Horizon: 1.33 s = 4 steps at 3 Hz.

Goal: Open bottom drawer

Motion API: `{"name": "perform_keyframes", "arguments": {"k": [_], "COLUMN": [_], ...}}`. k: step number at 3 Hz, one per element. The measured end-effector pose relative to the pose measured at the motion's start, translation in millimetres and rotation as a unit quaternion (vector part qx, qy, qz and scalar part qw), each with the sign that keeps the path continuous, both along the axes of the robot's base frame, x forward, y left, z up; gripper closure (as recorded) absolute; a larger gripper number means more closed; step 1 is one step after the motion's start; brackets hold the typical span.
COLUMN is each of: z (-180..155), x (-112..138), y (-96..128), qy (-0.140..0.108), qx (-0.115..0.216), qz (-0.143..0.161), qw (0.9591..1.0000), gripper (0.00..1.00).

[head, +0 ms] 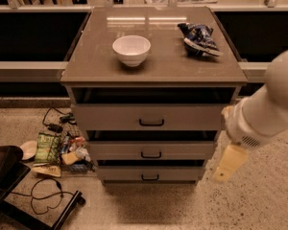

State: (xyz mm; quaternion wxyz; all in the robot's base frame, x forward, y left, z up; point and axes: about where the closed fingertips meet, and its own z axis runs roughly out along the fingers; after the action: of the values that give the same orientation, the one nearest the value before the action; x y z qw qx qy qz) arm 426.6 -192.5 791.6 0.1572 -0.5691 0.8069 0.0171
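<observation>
The grey-beige cabinet [153, 71] stands in the middle of the camera view with three drawers stacked in its front. The bottom drawer [120, 173] is the lowest and shallowest, and has a small black bar handle [150, 177]. A narrow dark gap shows above its front. The middle drawer [115, 150] and the taller top drawer [105, 117] sit above it. My white arm [271, 102] comes in from the right. My gripper [228, 164] hangs at its lower end, just off the cabinet's right side at bottom-drawer height, apart from the handle.
A white bowl [131, 49] and a blue snack bag [199, 36] lie on the cabinet top. Snack packets and clutter [55, 150] lie on the floor to the left, with black cables [43, 195] and a dark object [2, 174]. A ledge [24, 71] runs behind.
</observation>
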Motion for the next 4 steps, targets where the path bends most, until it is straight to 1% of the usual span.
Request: {"name": "perform_keyframes", "arguments": {"k": [1, 2, 3, 4], "z": [-94, -161, -162, -162], "x": [-5, 18, 30, 30], "y": [9, 27, 30, 30], "qy": [0.026, 0.016, -0.005, -0.005], "qx": [0.011, 0.019, 0.026, 0.026], "qz": [-0.009, -0.002, -0.004, -0.004], "qw": [0.9996, 0.9997, 0.9996, 0.9997], "gripper": [0.00, 0.00, 0.00, 0.00]}}
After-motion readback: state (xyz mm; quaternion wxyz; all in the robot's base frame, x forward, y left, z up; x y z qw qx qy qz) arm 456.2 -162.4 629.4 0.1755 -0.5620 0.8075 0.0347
